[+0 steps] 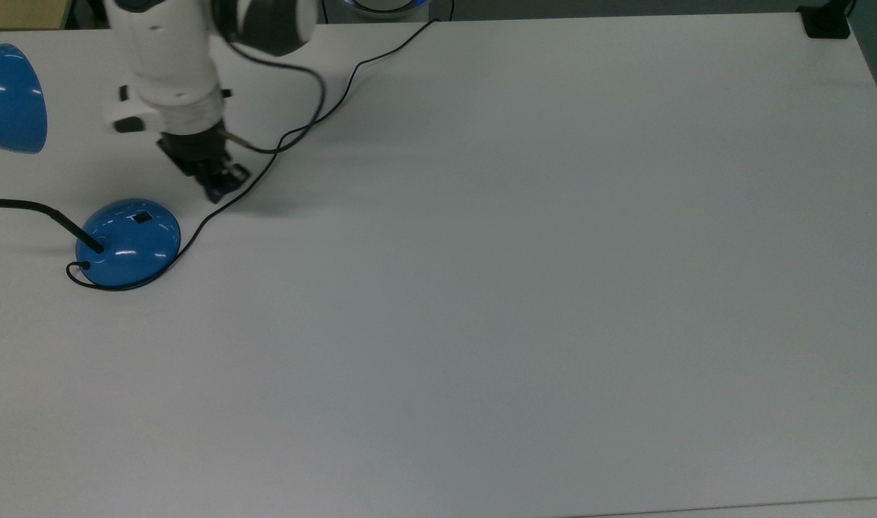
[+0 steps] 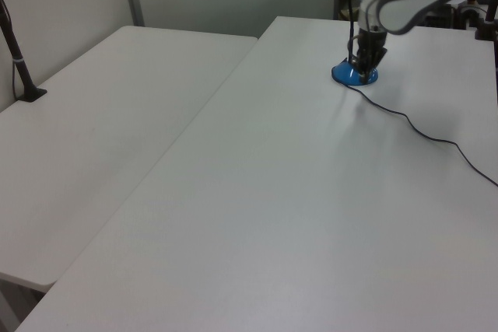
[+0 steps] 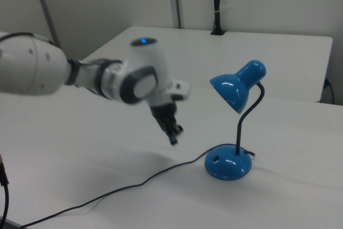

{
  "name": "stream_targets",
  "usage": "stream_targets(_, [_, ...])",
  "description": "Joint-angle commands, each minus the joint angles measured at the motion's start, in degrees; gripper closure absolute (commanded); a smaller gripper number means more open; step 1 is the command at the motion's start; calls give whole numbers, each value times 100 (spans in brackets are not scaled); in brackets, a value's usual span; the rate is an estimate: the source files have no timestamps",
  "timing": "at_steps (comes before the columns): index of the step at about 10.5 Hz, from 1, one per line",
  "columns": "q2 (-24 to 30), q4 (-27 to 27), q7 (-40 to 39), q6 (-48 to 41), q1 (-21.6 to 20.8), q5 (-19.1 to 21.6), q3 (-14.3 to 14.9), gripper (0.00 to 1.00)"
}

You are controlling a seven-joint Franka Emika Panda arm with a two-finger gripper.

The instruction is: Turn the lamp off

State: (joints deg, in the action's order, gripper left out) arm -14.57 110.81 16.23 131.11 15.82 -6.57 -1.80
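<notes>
Hovering clear of the lamp (image 3: 230,132), the hand (image 3: 174,134) in the right view

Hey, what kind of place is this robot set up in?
Probably a lab or office test area: plain white tables pushed together, partition walls behind, and just a lamp for the arm.
</notes>
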Motion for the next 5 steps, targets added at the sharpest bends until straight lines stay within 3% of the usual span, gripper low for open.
stream_targets(1, [366,-681,56,-1435,-1042,-81,-119,97])
stream_targets(3, [498,-1260,-128,-2331,-1527,-81,-119,95])
stream_targets(5, [787,-1526,-680,-3089,-1940,-29,-93,80])
